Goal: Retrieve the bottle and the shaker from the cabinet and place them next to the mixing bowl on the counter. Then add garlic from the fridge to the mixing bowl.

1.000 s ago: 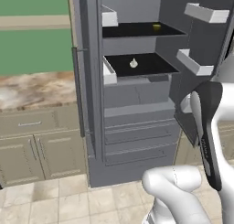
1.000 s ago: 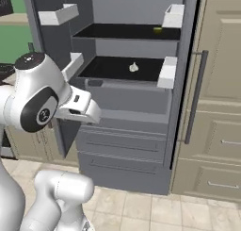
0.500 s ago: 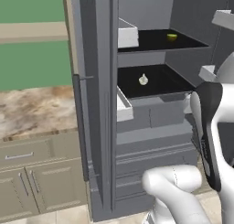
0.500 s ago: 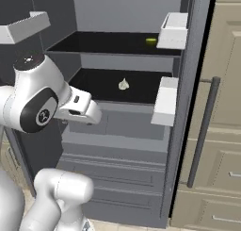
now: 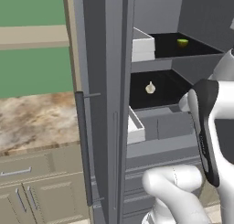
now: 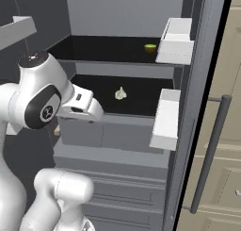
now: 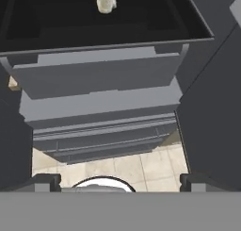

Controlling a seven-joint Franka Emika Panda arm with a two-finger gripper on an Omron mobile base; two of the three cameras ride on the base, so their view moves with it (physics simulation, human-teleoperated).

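Note:
The dark grey fridge stands open. The garlic, a small whitish bulb, lies on the lower black shelf. My gripper is open, with nothing between its dark fingertips. It hangs in front of the fridge, short of the shelf, looking down over the grey drawers. The marbled counter runs left of the fridge. The bottle, the shaker, the mixing bowl and the cabinet are out of view.
A yellow-green fruit sits on the upper shelf. White door bins jut inward on both sides. Grey drawers stack below the garlic shelf. The bar handle and beige base cupboards flank the fridge.
The whole picture has grown and shifted, so the base has driven closer to the open fridge. The garlic lies where it was, and the gripper stays open.

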